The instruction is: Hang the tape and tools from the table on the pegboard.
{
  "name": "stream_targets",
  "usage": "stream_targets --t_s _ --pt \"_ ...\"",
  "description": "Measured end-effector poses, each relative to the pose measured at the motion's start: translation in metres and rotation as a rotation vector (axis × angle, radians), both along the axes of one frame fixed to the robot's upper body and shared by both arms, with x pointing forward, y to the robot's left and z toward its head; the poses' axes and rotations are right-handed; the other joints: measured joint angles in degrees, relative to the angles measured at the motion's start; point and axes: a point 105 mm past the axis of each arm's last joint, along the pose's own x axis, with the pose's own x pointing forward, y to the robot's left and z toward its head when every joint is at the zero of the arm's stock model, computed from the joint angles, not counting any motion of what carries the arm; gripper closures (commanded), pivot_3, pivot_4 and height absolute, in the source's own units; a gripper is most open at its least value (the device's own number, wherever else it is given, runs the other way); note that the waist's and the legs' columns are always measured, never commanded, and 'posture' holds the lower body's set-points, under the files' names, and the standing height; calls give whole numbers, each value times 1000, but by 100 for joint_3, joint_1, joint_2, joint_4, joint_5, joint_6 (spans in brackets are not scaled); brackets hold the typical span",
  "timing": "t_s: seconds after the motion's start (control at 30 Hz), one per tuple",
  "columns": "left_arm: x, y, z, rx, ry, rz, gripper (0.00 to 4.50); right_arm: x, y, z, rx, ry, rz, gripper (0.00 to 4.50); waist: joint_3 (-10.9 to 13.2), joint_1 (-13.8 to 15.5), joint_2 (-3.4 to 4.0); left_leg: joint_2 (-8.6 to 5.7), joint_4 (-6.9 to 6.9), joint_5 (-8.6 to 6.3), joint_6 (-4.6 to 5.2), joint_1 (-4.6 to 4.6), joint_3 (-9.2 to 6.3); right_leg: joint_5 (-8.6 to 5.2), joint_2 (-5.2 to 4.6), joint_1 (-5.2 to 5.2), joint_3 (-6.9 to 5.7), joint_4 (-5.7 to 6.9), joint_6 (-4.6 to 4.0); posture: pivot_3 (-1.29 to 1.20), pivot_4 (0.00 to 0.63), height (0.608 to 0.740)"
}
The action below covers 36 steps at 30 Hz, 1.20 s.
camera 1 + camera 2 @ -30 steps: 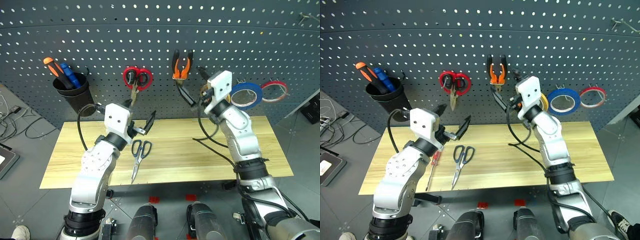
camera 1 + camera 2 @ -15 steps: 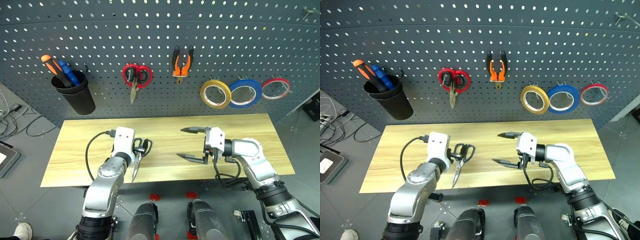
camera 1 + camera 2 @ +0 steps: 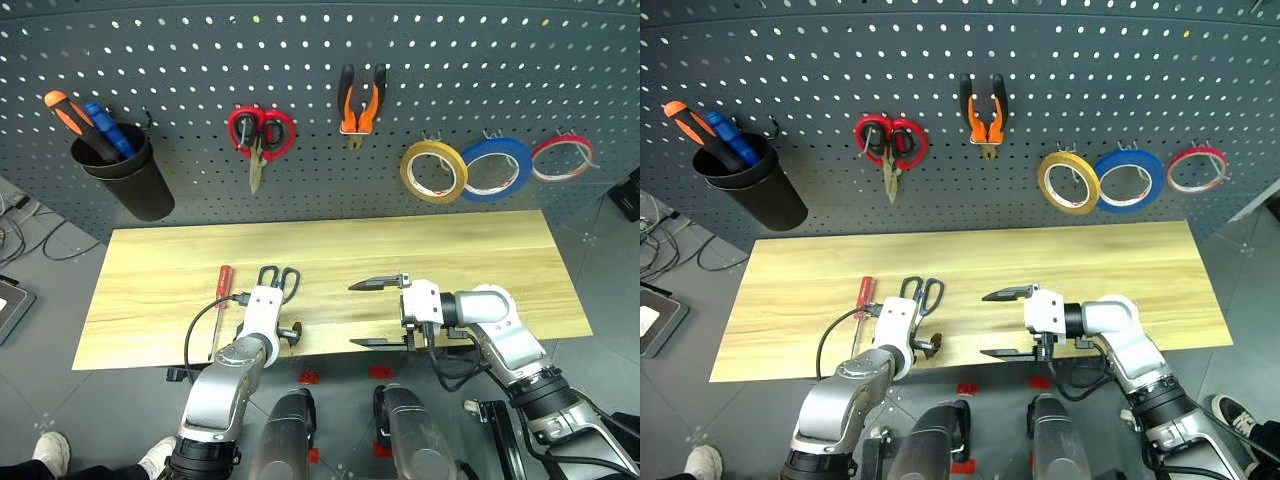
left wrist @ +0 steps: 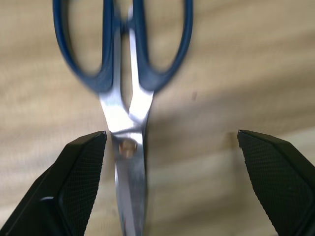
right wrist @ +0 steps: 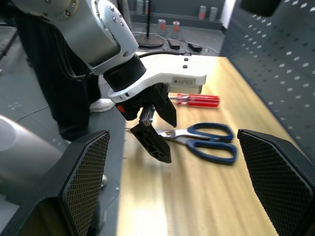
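Left gripper [image 4: 172, 182] wide open, empty, straddling blue-handled scissors [image 4: 125, 93] on table [image 3: 450, 250], likely lining up for pivot grasp. Right gripper [image 3: 378, 313] open, empty, parked clear. Red screwdriver [image 3: 222, 290] beside scissors. Blue tape [image 3: 496, 168], pliers [image 3: 359, 102] hung on pegboard [image 3: 320, 50].

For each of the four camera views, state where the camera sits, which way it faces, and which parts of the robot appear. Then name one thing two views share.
Left and right eye views: on the head, facing forward and down at the pegboard and table; both arms show.
Left wrist view: on the left arm, looking down between the open left claw at the blue-handled scissors.
Right wrist view: on the right arm, looking across the table through the open right claw; the left claw shows.
Shared: both wrist views show the scissors.
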Motion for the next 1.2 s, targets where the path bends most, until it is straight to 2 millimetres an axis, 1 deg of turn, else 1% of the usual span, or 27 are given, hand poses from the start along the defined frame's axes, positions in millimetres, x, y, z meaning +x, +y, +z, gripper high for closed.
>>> stream_targets --t_s 0.1,0.23,0.33,0.47,0.67,0.73,0.83,1.03,1.13,1.2 --pt "-1 3 0 6 5 -9 0 1 0 -2 -13 -10 -10 43 55 0 2 0 0 0 0 0 -1 0 -2 -1 -3 2 0 -162 435 740" --pt "3 5 3 13 -5 -25 0 4 2 -2 -2 -12 -39 43 107 -3 16 0 -1 1 -1 1 0 0 -2 -1 -3 3 0 -162 444 740" --pt "8 9 5 28 -4 -38 613 5 3 -2 -4 -12 -45 0 124 -4 27 0 -1 0 -1 2 0 0 -3 -1 -4 4 0 -168 449 740" --pt "11 10 8 33 -7 -41 1779 5 3 -2 -4 -7 -48 0 157 -17 29 0 -2 0 -2 2 1 0 -2 -1 -3 3 0 -168 449 740" --pt "7 10 8 33 0 -40 3515 8 4 -2 1 3 -61 0 210 -49 32 0 -3 1 -2 2 0 0 -2 -1 -4 4 0 -163 449 740" --pt "6 11 8 35 -1 -36 3941 9 4 -2 2 1 -62 0 222 -58 34 0 -4 1 -3 2 0 0 -2 -1 -3 3 0 -158 445 740" --pt "6 11 8 37 -1 -32 3945 11 5 1 2 -6 -61 0 228 -68 33 0 -5 1 -3 2 0 0 -2 -1 -5 3 0 -154 441 740" --pt "8 11 10 37 -16 -35 3945 12 5 1 1 -4 -61 0 228 -69 33 0 -7 1 -5 2 -1 0 -2 -2 -6 1 1 -152 410 740" --pt "9 11 12 40 -38 -47 3945 13 3 1 3 -3 -66 0 227 -65 32 0 -7 3 -9 1 -1 0 -3 -3 -7 1 1 -154 374 740" --pt "10 14 14 92 -74 -86 3945 12 0 3 24 6 -77 0 224 -64 32 0 -9 11 -24 -4 -3 0 -3 -8 -9 0 1 -161 343 740"
